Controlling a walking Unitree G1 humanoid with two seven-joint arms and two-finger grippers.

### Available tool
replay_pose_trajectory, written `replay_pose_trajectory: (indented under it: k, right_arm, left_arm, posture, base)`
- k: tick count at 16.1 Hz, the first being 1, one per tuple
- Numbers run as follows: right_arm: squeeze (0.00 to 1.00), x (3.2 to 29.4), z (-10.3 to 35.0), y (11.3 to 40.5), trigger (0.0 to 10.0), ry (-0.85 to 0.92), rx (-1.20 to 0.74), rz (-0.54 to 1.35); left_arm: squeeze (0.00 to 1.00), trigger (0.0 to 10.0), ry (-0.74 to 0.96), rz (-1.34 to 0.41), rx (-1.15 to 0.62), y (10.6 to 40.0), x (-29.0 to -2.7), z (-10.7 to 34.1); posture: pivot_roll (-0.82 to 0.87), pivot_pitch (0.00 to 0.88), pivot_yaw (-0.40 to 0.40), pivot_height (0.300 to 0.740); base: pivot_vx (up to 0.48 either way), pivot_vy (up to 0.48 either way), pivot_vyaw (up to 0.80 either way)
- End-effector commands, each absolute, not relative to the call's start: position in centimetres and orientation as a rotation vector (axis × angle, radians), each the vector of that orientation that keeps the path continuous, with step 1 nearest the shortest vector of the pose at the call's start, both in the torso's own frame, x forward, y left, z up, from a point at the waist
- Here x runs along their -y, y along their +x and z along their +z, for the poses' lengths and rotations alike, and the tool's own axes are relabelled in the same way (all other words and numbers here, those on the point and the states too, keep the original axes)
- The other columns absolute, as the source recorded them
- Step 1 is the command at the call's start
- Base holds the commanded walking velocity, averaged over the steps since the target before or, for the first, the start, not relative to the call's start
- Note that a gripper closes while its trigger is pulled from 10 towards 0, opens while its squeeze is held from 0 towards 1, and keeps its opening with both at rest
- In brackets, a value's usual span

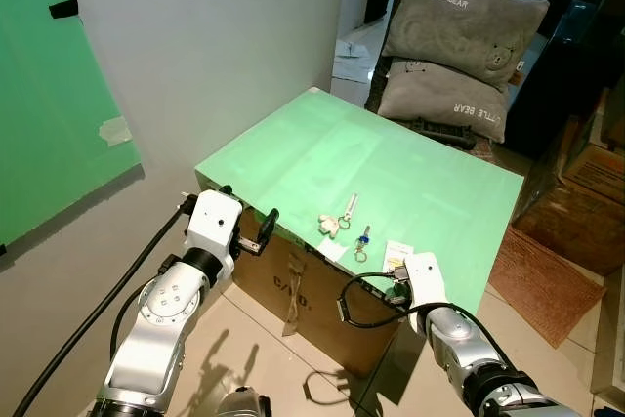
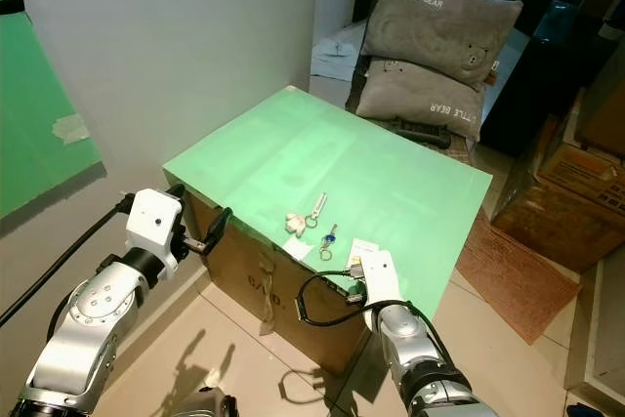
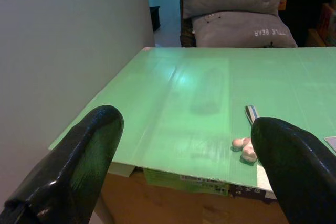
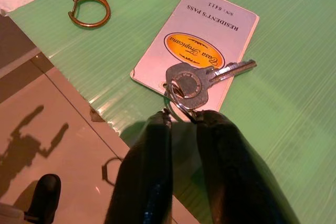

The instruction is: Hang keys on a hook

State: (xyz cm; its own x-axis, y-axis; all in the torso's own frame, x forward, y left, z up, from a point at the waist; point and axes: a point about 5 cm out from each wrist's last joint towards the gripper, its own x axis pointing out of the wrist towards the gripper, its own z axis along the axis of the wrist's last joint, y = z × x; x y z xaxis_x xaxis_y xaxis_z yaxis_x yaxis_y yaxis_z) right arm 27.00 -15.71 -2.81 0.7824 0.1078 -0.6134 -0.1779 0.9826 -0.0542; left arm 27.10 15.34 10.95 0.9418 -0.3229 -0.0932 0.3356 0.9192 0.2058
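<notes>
The pick-up is in hand: the right gripper [image 4: 181,124] sits at the near edge of the green table [image 1: 410,158], its two black fingers nearly closed on the ring of the silver key [image 4: 202,80], which lies on a white card [image 4: 197,43] reading "RESIDENT'S PASS" and "Casa Tropicana". Next it likely needs a firm pinch, then a lift toward a hook. The left gripper [image 1: 256,232] waits by the table's left corner, jaws wide apart and empty. Other keyrings [image 1: 354,227] lie just beyond; the grey cushions [image 1: 459,41] read "LITTLE BEAR"
</notes>
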Motion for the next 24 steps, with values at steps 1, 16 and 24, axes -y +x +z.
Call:
replay_pose_trajectory:
  k: [1, 16, 24]
  right_arm:
    - [0.0, 15.8, -2.6, 27.3, 0.0, -0.105, -0.655, 0.152]
    - [0.0, 14.9, -0.3, 29.0, 0.0, -0.153, -0.459, 0.19]
    - [0.0, 14.4, 1.0, 29.8, 0.0, -0.173, -0.368, 0.205]
  left_arm:
    - [0.0, 10.0, 0.238, -0.346, -0.048, 27.3, -15.1, 11.2]
    - [0.0, 10.0, 0.236, -0.354, -0.047, 27.5, -14.9, 11.2]
    - [0.0, 10.0, 0.233, -0.354, -0.047, 27.5, -14.8, 11.1]
  posture:
    - [0.17, 0.036, -0.034, 0.703]
    - [0.15, 0.045, -0.025, 0.703]
    - [0.15, 0.044, -0.029, 0.703]
  base:
    - [0.0, 0.0, 0.0]
    - [0.0, 0.0, 0.0]
    - [0.0, 0.0, 0.0]
